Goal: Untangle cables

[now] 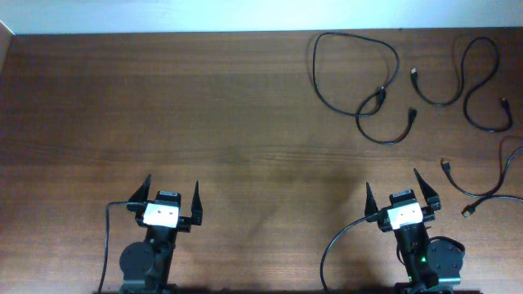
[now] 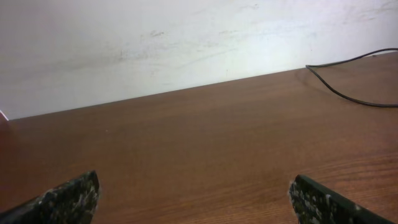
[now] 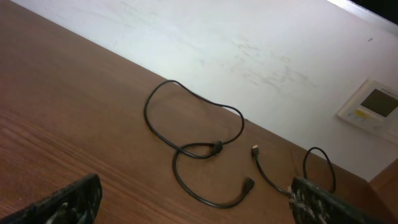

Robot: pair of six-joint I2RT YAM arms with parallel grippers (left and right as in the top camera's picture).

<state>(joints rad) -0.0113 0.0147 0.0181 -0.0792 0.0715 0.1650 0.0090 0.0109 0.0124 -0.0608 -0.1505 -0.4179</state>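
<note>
Two robot arms wait at the bottom of the overhead view; the thin black cords lie in the upper right.

The left fingers (image 1: 172, 181) and right fingers (image 1: 392, 181) are both spread wide and hold nothing. The thin black cord with a knotted loop (image 1: 379, 92) lies on the brown wooden surface (image 1: 204, 106) straight up the frame from the right fingers, well apart from them. Its length slants from upper left to lower right. A second, S-shaped black cord (image 1: 467, 100) lies separately further right. The right arm is clearly nearer, and its wrist view shows the knot (image 3: 216, 147) ahead at centre frame.
</note>
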